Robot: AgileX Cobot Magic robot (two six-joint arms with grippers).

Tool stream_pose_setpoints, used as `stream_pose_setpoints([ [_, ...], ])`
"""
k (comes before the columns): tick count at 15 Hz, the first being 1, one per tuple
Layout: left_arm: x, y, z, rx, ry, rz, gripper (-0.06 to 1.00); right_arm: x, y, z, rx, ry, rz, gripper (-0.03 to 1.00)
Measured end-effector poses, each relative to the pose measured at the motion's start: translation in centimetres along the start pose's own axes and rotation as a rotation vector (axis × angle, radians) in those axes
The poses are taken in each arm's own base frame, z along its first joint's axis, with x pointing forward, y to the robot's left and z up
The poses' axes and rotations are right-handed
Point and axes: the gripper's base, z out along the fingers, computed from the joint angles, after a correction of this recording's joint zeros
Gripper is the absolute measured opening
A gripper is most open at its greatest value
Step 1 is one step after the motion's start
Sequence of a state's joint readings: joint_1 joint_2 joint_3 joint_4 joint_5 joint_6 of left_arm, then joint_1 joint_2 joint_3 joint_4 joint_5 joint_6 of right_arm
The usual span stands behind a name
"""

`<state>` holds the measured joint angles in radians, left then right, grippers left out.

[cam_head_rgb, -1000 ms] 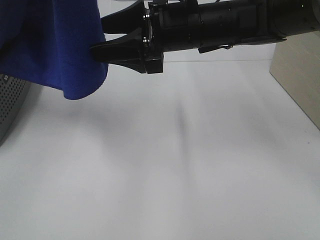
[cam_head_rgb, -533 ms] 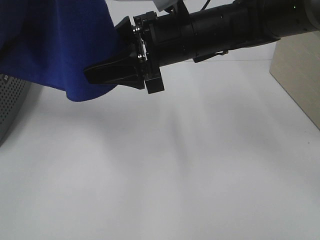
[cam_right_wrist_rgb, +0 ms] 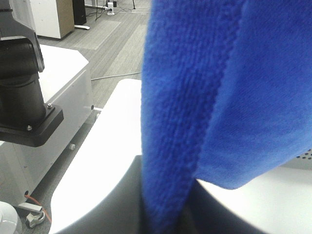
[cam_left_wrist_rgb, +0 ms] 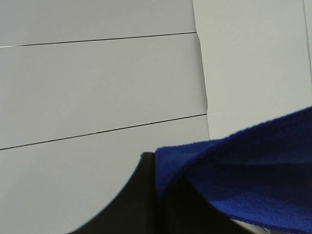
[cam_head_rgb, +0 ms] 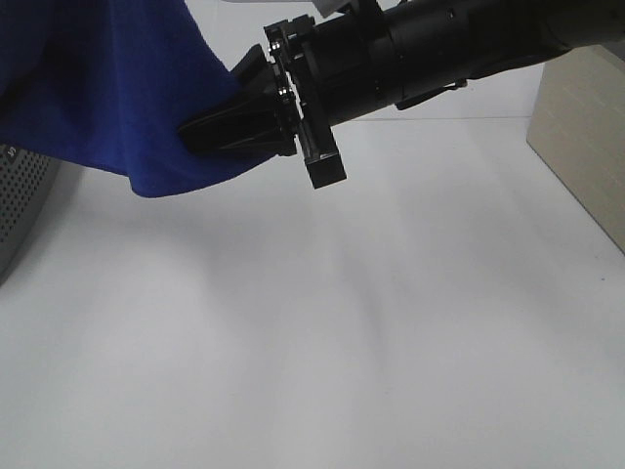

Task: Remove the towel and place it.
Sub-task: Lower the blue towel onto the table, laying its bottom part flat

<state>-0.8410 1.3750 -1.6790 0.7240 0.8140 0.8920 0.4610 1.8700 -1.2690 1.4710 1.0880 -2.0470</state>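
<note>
right wrist view: my right gripper point(cam_right_wrist_rgb: 165, 219) has its jaws pressed together on a hanging fold of the towel point(cam_right_wrist_rgb: 195, 97), blue plush filling the gap between the dark fingers. left wrist view: my left gripper point(cam_left_wrist_rgb: 161, 204) is closed too, the towel's stitched edge running out of it. seen from the high camera, my right arm reaches across to the left side, where the towel hangs lifted above the white table point(cam_head_rgb: 342, 342), its lower corner clear of the surface, near a grey perforated box point(cam_head_rgb: 18, 195).
</note>
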Motion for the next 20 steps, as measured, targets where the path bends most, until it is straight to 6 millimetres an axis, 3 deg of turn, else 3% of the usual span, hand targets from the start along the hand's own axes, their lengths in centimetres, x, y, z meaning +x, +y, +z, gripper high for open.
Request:
stream_pose_setpoints([
  [2, 0.0, 0.0, 0.0, 0.0, 0.0, 0.0, 0.0, 0.0, 0.1, 0.0, -0.006, 0.0, 0.012, 0.02],
  [6, 0.0, 0.0, 0.0, 0.0, -0.001, -0.001, 0.0, -0.1, 0.4, 0.0, -0.04, -0.014, 0.114, 0.02],
  [9, -0.2, -0.1, 0.0, 0.016, -0.019, -0.039, 0.0, 0.1, 0.0, 0.0, -0.002, 0.006, 0.385, 0.02],
  [11, -0.3, -0.2, 0.0, 0.024, -0.027, -0.11, 0.0, 0.0, 0.3, -0.3, 0.018, 0.079, 0.477, 0.02],
  [13, -0.3, -0.2, 0.0, 0.028, -0.027, -0.246, 0.0, -1.2, 0.9, -1.2, 0.051, 0.177, 0.503, 0.02],
  [17, -0.3, 0.1, 0.1, 0.004, -0.042, -0.604, 0.0, -7.2, 1.1, -4.9, 0.311, 0.371, 0.587, 0.02],
  [20, 0.9, 0.7, 0.6, -0.056, -0.046, -0.825, 0.0, -10.6, 0.3, -7.5, 0.561, 0.427, 0.685, 0.02],
])
